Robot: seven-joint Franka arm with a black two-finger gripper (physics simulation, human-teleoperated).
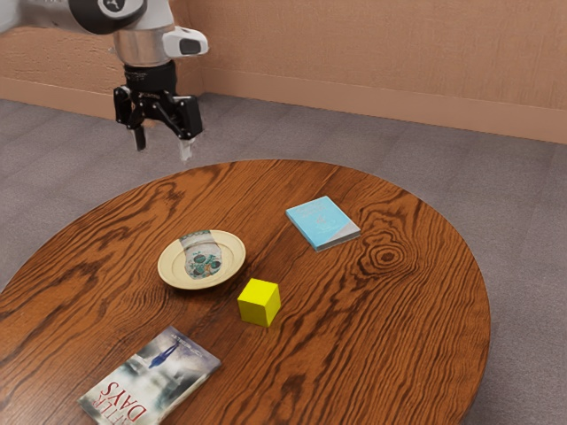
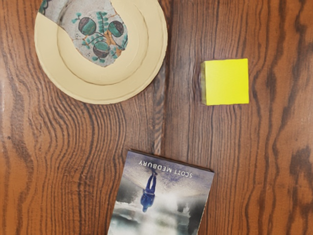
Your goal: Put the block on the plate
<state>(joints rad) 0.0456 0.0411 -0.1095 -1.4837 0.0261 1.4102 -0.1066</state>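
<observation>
While the claw (image 1: 163,150) hangs high with its two fingers spread and nothing between them, pick is the step in hand, I'd say. Exterior view: block (image 1: 259,302) is on the tabletop (image 1: 399,328), well below the claw, nearer the camera and toward the exterior view's right. Plate (image 1: 202,259) sits just beside the block, on its far side toward the exterior view's left, so a straight run from claw to block likely passes over the rim. Stay high, then drop vertical. Paperback (image 1: 155,376) is on the near side, toward the exterior view's left of the block. Blue book (image 1: 322,221) is at the far side, apart from block and plate. Doesn't look in the way.

Wrist view: strip of bare wood between block and plate, not touching. Paperback clear of both, one end pointing at the gap. Block looks square from above, no long axis, so either pair of sides should do. Finger on the plate side is the one to watch; it could clip the rim if the descent is off. After that, short hop to the plate.
</observation>
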